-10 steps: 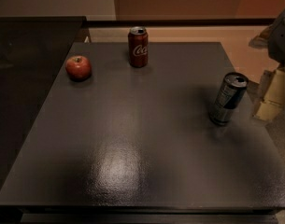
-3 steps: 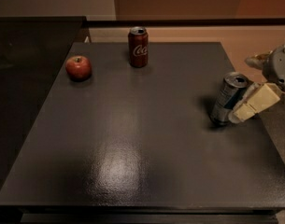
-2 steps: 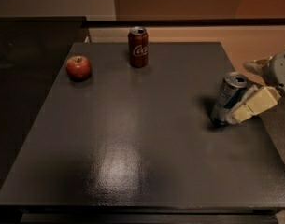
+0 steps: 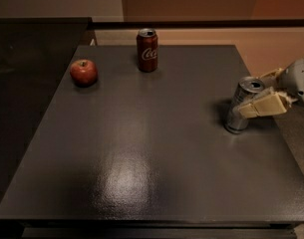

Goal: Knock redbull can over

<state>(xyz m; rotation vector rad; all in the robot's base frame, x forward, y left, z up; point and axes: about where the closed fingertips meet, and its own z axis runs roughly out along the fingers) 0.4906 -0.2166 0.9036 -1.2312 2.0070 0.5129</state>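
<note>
The redbull can (image 4: 239, 108), slim and silver-blue with a silver top, stands near the right edge of the dark table (image 4: 151, 148); it looks slightly leaned toward the right. My gripper (image 4: 267, 90) reaches in from the right at the height of the can's upper half. One cream finger (image 4: 263, 105) lies against the can's near side, just below the rim. The other finger (image 4: 271, 74) shows behind and to the right of the can's top. The fingers stand apart and do not clamp the can.
A red Coca-Cola can (image 4: 147, 50) stands at the back middle of the table. A red apple (image 4: 83, 72) lies at the back left. The table's right edge runs just beyond the redbull can, with tan floor behind.
My gripper has moved in from the right edge and lowered to the redbull can's upper side. The can stays standing in about the same spot. The fingers have begun to close.
</note>
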